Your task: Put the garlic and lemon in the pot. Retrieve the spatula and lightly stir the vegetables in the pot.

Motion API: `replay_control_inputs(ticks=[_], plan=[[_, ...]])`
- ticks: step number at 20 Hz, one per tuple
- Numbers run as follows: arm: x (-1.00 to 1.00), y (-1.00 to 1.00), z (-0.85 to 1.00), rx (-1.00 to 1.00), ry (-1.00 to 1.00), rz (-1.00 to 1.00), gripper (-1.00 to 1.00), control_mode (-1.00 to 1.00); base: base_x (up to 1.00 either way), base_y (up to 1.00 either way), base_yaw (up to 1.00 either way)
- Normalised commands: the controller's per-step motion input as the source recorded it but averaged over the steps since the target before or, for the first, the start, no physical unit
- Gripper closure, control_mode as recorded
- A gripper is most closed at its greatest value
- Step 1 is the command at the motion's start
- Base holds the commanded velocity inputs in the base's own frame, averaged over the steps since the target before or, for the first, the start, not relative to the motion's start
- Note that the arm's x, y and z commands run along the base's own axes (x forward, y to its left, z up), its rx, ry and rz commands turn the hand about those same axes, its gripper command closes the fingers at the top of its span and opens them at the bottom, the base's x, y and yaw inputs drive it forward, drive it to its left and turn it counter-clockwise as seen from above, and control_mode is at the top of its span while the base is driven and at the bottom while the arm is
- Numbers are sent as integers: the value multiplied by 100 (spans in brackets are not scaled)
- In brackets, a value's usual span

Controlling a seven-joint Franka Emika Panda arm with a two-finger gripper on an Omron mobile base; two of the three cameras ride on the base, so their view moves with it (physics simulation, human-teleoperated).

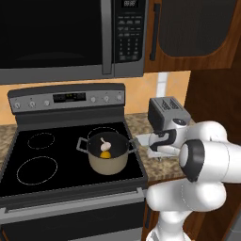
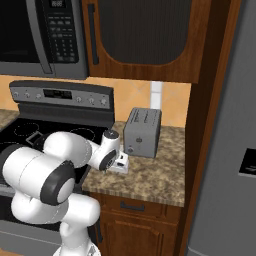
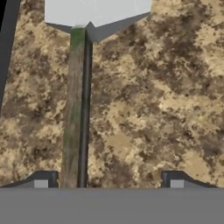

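The stove (image 1: pixel 28 176) is the anchor here: a black glass top with ringed burners, under a microwave (image 1: pixel 56 37). On its front right burner sits the pot (image 1: pixel 109 162), and inside it lie the garlic (image 1: pixel 105 142) and, just in front of that, the lemon (image 1: pixel 106 154), touching or nearly so. So the first part of the task looks done.

Right of the stove runs a speckled brown counter (image 2: pixel 155 175), with a grey toaster (image 2: pixel 142 131) standing at its back. The white arm (image 1: pixel 207 155) reaches out over the strip of counter between stove and toaster.

The spatula (image 3: pixel 78 109) lies flat on that counter just right of the stove edge, its pale blade (image 3: pixel 98 11) pointing away from the hand and its thin dark handle running back toward it. In the left base view a corner of the blade shows just right of the pot's handle.

The gripper (image 3: pixel 109 183) hangs over the handle with its jaws wide apart and nothing held between them; the handle passes close beside one fingertip (image 3: pixel 41 181) rather than midway between the two.

The step in hand, as I judge it, is fetching the spatula. The next move calls for shifting sideways to centre the handle between the fingers, lowering to the counter, and closing on the thin handle.
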Motion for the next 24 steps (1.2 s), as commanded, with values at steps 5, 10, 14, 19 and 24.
replay_control_inputs(ticks=[5,10,14,19,24], plan=[[0,0,-18,0,1,0,100,-100,0,0,0],[5,0,-8,0,0,0,100,-100,0,0,0],[12,0,-1,0,0,2,100,-100,0,0,0],[-13,1,28,0,-6,13,100,-100,0,0,0],[-26,0,60,0,-14,23,100,-100,0,0,0]])
